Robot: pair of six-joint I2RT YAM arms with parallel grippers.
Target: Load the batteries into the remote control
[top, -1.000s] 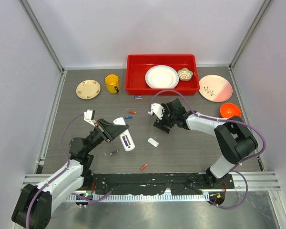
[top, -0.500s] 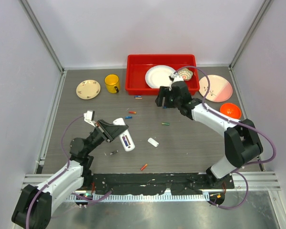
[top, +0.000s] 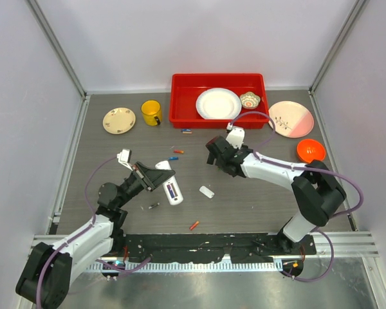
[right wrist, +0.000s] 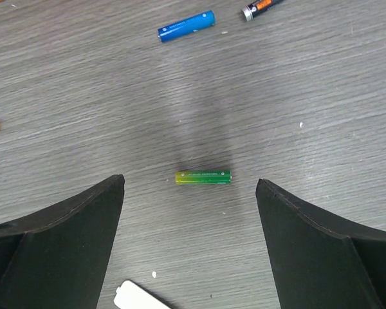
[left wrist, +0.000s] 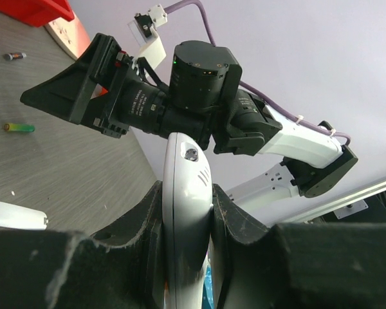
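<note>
My left gripper point(top: 158, 176) is shut on the white remote control point(top: 171, 190) and holds it tilted above the table, its open battery bay facing up. In the left wrist view the remote point(left wrist: 186, 206) stands clamped between the dark fingers. My right gripper point(right wrist: 190, 182) is open and hovers over a green battery point(right wrist: 203, 176) lying flat between its fingers, apart from both. In the top view the right gripper point(top: 214, 156) hides that battery. The white back cover point(top: 207, 192) lies on the table to the remote's right.
Loose batteries lie around: blue point(top: 173, 158), red point(top: 178, 152), black point(top: 154, 206), orange point(top: 193, 225). A red tray point(top: 180, 103) with a white plate stands at the back. A yellow mug point(top: 151, 112), small plate point(top: 119, 120), pink plate point(top: 291, 119) and orange bowl point(top: 311, 149) stand nearby.
My right gripper swung back toward the red tray, leaving the green battery exposed, then came down over that battery again. The left arm with the remote has barely moved.
</note>
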